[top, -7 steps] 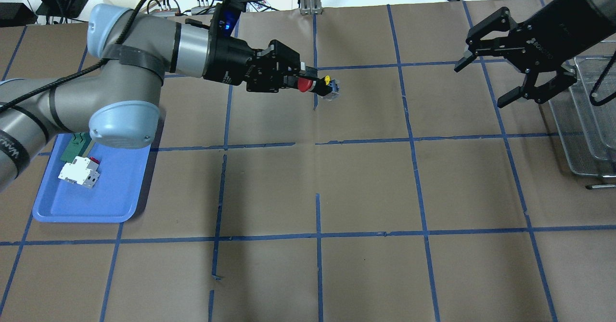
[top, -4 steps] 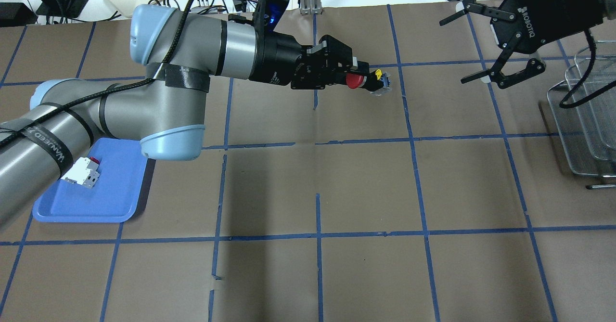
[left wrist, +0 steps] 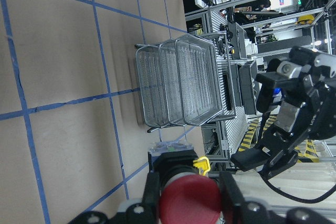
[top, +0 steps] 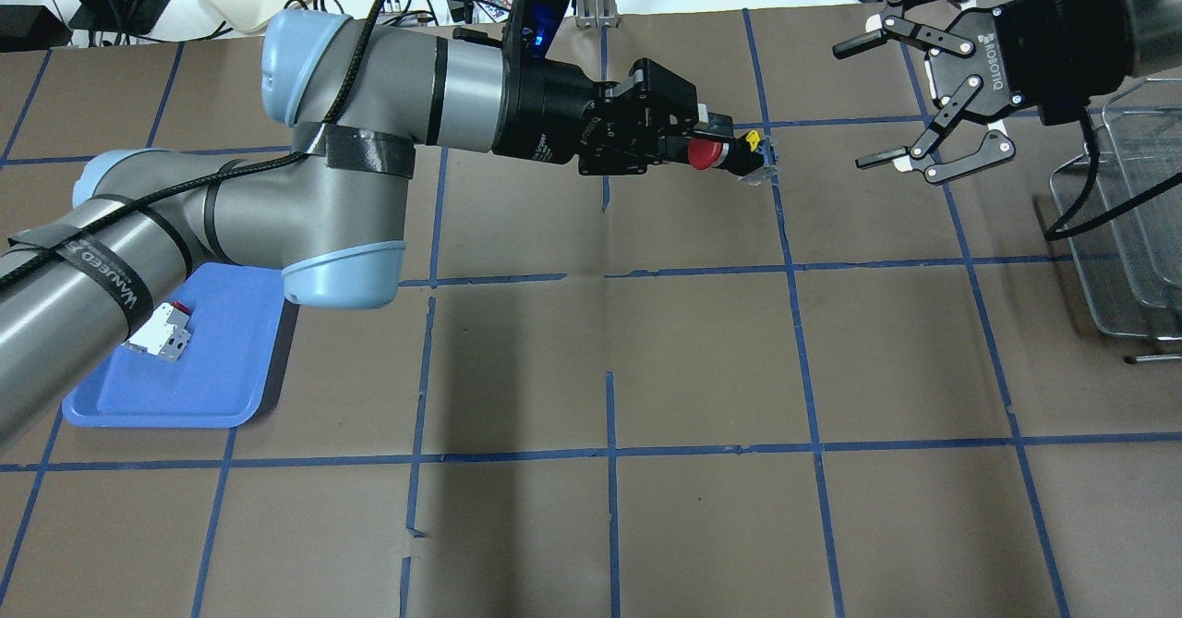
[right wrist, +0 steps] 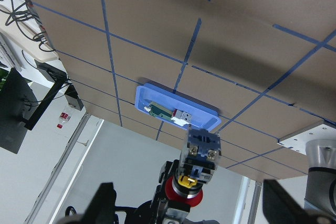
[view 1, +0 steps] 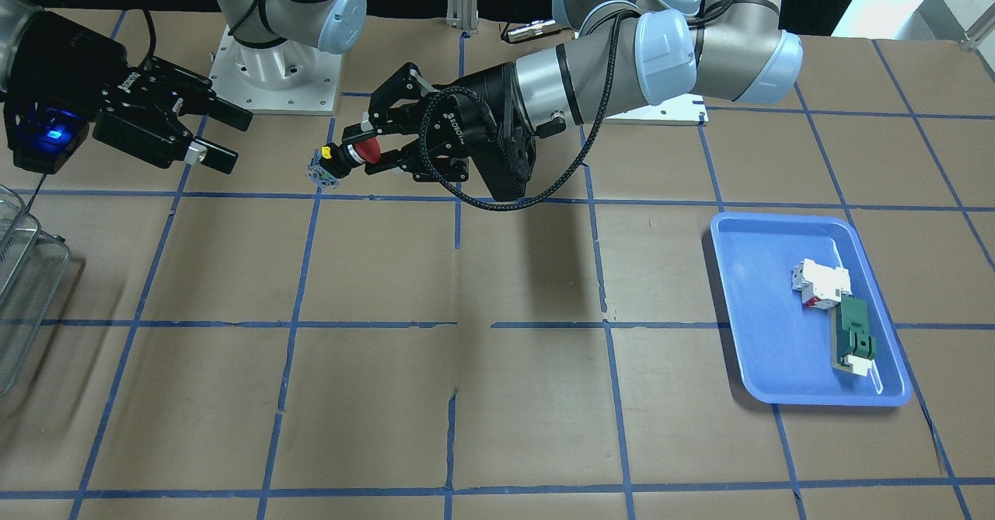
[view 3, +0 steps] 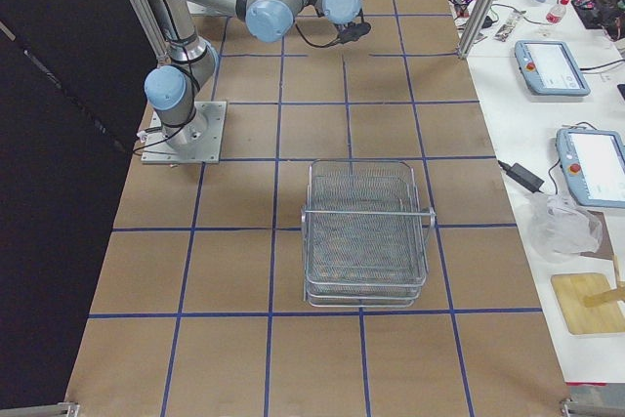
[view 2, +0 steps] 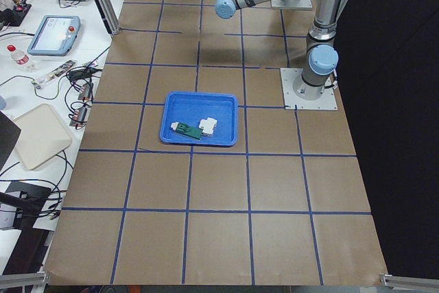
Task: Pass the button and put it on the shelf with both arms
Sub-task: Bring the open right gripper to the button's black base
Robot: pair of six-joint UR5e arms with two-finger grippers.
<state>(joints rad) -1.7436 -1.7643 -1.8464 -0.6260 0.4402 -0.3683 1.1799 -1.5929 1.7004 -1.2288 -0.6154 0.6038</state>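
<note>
My left gripper (top: 717, 149) is shut on the button (top: 736, 154) and holds it in the air, level, over the far middle of the table. The red cap sits between the fingers and the bluish-grey base points at my right gripper (top: 861, 105). That gripper is open and empty, a short gap from the base, jaws facing it. In the front-facing view the button (view 1: 340, 159) hangs between left gripper (view 1: 365, 151) and right gripper (view 1: 227, 141). The right wrist view shows the button (right wrist: 200, 165) base-on. The wire-mesh shelf (top: 1122, 230) stands at the table's right edge.
A blue tray (top: 166, 396) lies at the left under my left arm's elbow, with a white block (top: 157, 333) and a green flat part (view 1: 853, 337) in it. Blue tape lines grid the brown table. Cables and devices lie beyond the far edge.
My left arm has reached further right with the button in its grip. My right gripper has stayed open, swung up and turned its jaws towards the button.
</note>
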